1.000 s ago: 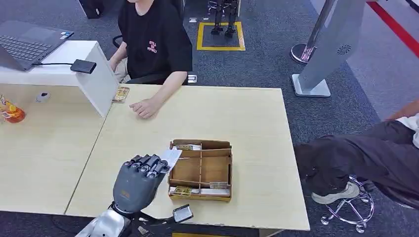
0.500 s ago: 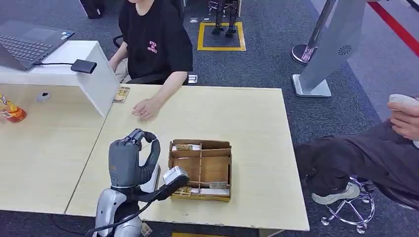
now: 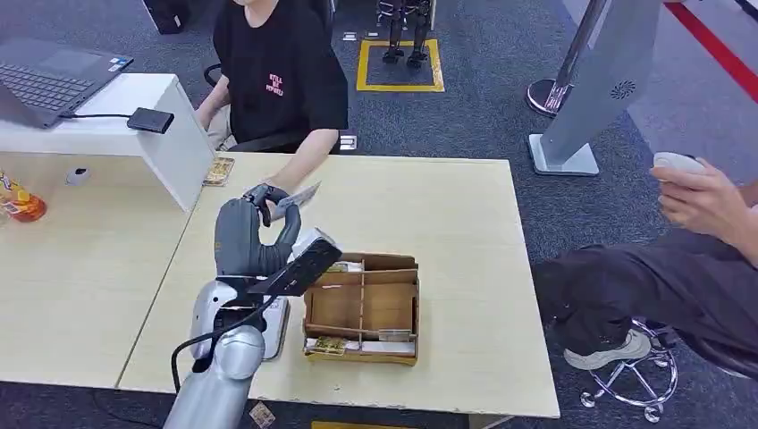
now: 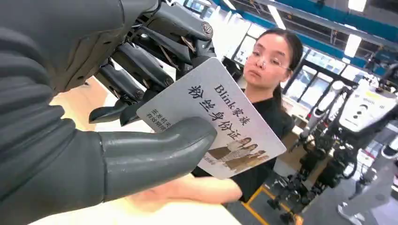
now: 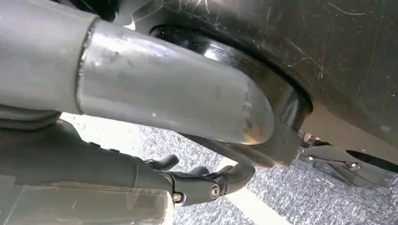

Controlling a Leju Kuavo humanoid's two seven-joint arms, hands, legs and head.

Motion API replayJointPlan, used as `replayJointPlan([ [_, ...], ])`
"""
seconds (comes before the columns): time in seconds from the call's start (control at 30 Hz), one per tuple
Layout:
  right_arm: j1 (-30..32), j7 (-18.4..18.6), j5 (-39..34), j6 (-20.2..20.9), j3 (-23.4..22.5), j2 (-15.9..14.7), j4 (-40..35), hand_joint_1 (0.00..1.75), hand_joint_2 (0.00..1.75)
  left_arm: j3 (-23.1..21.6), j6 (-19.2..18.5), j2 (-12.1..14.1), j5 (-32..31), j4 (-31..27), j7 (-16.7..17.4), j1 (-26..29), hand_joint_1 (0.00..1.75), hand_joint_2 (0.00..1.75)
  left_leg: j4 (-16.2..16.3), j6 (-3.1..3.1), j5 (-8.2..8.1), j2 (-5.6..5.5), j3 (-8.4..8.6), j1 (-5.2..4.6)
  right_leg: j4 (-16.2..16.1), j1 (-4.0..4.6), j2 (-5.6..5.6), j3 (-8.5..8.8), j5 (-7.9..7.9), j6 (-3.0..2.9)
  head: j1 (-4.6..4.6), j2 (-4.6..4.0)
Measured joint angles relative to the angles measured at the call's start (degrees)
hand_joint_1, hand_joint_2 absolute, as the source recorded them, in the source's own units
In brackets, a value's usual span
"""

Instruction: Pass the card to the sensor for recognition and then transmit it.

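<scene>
Fingers (image 4: 155, 51) and thumb of left hand (image 3: 246, 234) pinching card (image 4: 213, 117), printed face toward wrist camera. Card (image 3: 295, 197) raised over counter (image 3: 429, 206), at 11 o'clock from cardboard box (image 3: 362, 308), just in front of seated person's hand (image 4: 187, 190). Right hand (image 5: 197, 180) hanging low over floor, fingers loosely curled, nothing visible in them; grip state hard to tell. Second person's hand (image 3: 702, 197) at 3 o'clock holding a small white object. Laptop (image 3: 49, 76) at 10 o'clock.
</scene>
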Motion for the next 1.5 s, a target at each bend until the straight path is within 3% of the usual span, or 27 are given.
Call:
replayJointPlan([
  [0.37,-0.5,-0.4,2.4,-1.7,1.5,-0.3,1.5,0.00,0.00,4.5,3.0,-0.9,-8.6,6.6,2.9,-6.9,1.75,1.75,0.0,0.00,0.00,0.00,-0.02,0.00,0.0,0.00,0.01,0.00,0.00,0.00,0.00,0.00],
  [0.8,-2.1,-1.0,3.6,-4.7,2.4,-1.8,6.6,0.00,0.00,12.7,9.2,-0.1,-32.0,14.3,10.4,-11.9,1.75,1.75,0.0,-0.01,0.01,0.00,-0.02,0.01,0.0,0.00,0.01,0.00,0.00,0.00,0.00,0.00],
  [1.0,-2.6,-1.2,3.8,-5.1,2.9,-2.4,8.0,0.00,0.00,13.2,11.0,2.3,-33.3,18.2,14.1,-13.4,1.75,1.75,0.0,-0.03,0.02,0.00,-0.01,0.01,0.0,0.01,0.01,0.00,0.00,0.00,0.00,0.00],
  [1.17,-2.7,-1.2,3.8,-5.2,3.0,-2.6,8.4,0.00,0.00,13.2,11.5,3.9,-33.3,19.8,15.1,-13.7,1.75,1.75,0.0,-0.03,0.02,0.01,-0.01,0.01,0.0,0.01,0.03,0.00,0.00,0.00,0.00,0.00],
  [1.2,-2.7,-1.2,3.8,-5.2,3.0,-2.6,8.5,0.00,0.00,13.2,11.5,4.1,-33.3,20.0,15.1,-13.7,1.48,1.75,0.0,-0.03,0.02,0.01,-0.01,0.01,0.0,0.01,0.03,-0.01,0.00,0.00,0.00,0.00],
  [1.23,-2.7,-1.2,3.8,-5.2,3.0,-2.7,8.5,0.00,0.00,13.2,11.5,4.4,-33.3,20.2,15.1,-13.7,0.56,1.75,0.0,-0.03,0.02,0.01,-0.01,0.01,0.0,0.01,0.03,-0.01,0.00,0.00,0.00,0.00],
  [1.27,-2.7,-1.2,3.8,-5.2,3.1,-2.8,8.5,0.00,0.00,13.2,11.5,4.5,-33.3,20.5,15.1,-13.7,0.00,1.75,0.0,-0.03,0.02,0.01,-0.01,0.01,0.0,0.01,0.03,-0.01,0.00,0.00,-0.02,0.00],
  [1.5,-2.7,-1.2,3.5,-5.2,3.1,-2.9,8.6,0.00,0.00,13.2,11.3,4.3,-33.1,20.6,11.5,-13.7,0.00,1.75,0.0,-0.03,0.02,-0.01,-0.03,0.01,0.0,0.01,0.02,-0.01,-0.01,0.00,0.00,0.00],
])
